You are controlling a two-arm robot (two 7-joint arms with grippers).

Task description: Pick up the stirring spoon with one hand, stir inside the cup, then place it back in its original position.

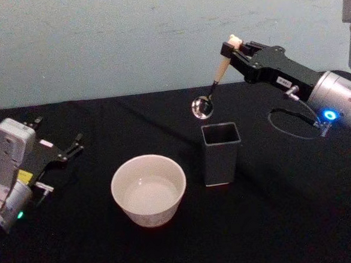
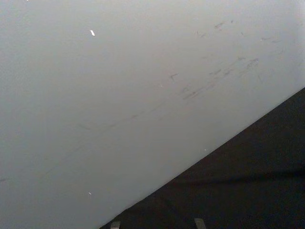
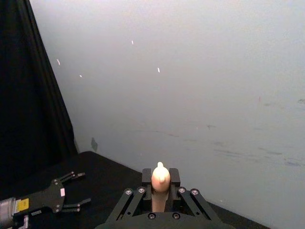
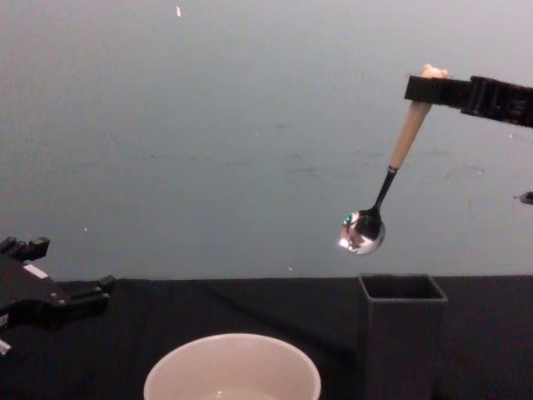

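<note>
My right gripper [image 1: 232, 49] is shut on the stirring spoon [image 1: 218, 74] near its bear-head top, holding it in the air. The spoon hangs bowl down, tilted, with its shiny bowl [image 4: 363, 232] just above and slightly left of the dark grey square holder [image 1: 221, 152]. The same cream handle top [image 3: 160, 177] pokes up between the right gripper's fingers [image 3: 175, 177] in the right wrist view. The cream-white cup [image 1: 149, 190] stands on the black table, left of the holder. At the table's left side my left gripper [image 1: 75, 146] rests open, away from the cup.
A black cloth covers the table [image 1: 278, 220], and a pale wall [image 1: 127, 38] rises behind it. A dark curtain [image 3: 28, 95] hangs at one side in the right wrist view. The holder [image 4: 401, 337] and cup [image 4: 232, 372] stand close together.
</note>
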